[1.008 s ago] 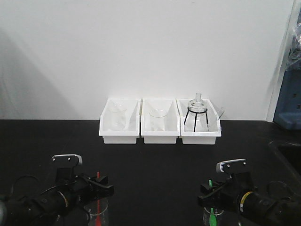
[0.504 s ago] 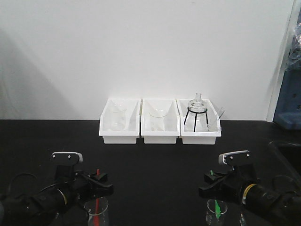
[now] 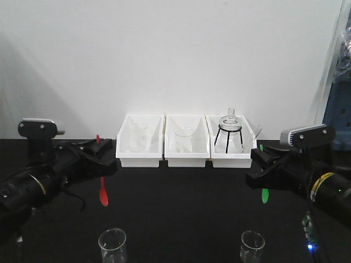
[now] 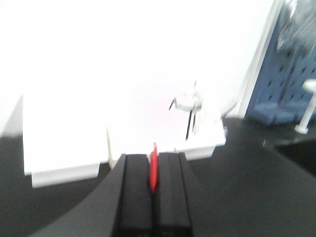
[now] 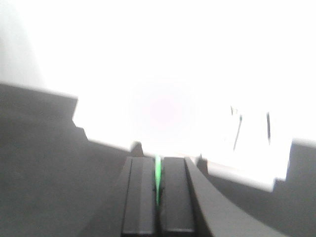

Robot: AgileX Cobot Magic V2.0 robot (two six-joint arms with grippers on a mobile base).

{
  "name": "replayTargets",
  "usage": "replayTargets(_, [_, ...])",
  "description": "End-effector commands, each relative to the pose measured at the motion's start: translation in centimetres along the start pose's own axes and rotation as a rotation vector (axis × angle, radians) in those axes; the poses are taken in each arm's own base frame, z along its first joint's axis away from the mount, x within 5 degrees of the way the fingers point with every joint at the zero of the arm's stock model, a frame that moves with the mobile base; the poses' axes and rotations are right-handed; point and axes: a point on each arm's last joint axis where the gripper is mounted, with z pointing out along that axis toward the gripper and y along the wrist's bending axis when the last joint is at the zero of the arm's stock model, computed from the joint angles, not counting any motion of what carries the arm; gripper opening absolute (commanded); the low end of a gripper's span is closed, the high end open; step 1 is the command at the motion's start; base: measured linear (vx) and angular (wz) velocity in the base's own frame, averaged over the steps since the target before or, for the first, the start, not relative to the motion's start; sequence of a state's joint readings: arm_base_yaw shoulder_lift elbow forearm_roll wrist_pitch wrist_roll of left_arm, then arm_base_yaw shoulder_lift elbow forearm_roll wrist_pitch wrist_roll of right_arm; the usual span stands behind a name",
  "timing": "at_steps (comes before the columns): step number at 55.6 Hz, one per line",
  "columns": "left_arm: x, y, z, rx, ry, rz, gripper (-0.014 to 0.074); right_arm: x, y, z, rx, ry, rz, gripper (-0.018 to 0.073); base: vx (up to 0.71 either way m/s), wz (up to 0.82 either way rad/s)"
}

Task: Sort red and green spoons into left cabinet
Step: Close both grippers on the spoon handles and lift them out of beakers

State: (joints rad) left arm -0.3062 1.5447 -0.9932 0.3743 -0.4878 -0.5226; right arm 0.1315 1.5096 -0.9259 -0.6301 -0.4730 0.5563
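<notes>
Front view faces the wall point(image 3: 175, 55); both wrist views look close along their fingers point(image 4: 136, 197) at the same bins point(image 3: 186, 160).

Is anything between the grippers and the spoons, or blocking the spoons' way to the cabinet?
Nothing stands between them: the left gripper clamps the red spoon, and the right gripper clamps the green spoon. The cabinet is out of view, so that path cannot be judged.

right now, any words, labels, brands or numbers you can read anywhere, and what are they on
No text can be read in any view.
The two front beakers: scale marks, if any, are too small to read.
The white bins: no label shows.
The red spoon and green spoon: plain.
Wrist views: blurred and washed out, nothing legible.
</notes>
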Motion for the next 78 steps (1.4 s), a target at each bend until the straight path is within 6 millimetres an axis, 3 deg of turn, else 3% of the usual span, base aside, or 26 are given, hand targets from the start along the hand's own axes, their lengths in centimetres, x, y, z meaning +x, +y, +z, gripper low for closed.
replayTargets(1, [-5.1,-1.7,-2.2,0.068,-0.197,0.027,-0.0006,-4.1,1.0,-2.0,-0.055,-0.152,-0.037,-0.0009,0.00,0.00])
replayTargets(11, [-8.5,-2.9,-5.2,0.089,-0.307,0.047,-0.0006,-6.7,1.8,-4.4,-0.068,-0.226,-0.071,-0.0009,0.00,0.00])
replayTargets(24, [-10.5,-3.7,-7.3,0.103,-0.370,0.059,-0.0006,-7.8,2.1,-5.6,-0.069,-0.269,-0.084,-0.0009,0.00,0.00])
replayTargets(78, [-10.6,-3.7,-7.3,0.108,-0.378,0.059,-0.0006,-7.8,2.0,-5.5,-0.068,-0.265,-0.083,-0.0009,0.00,0.00])
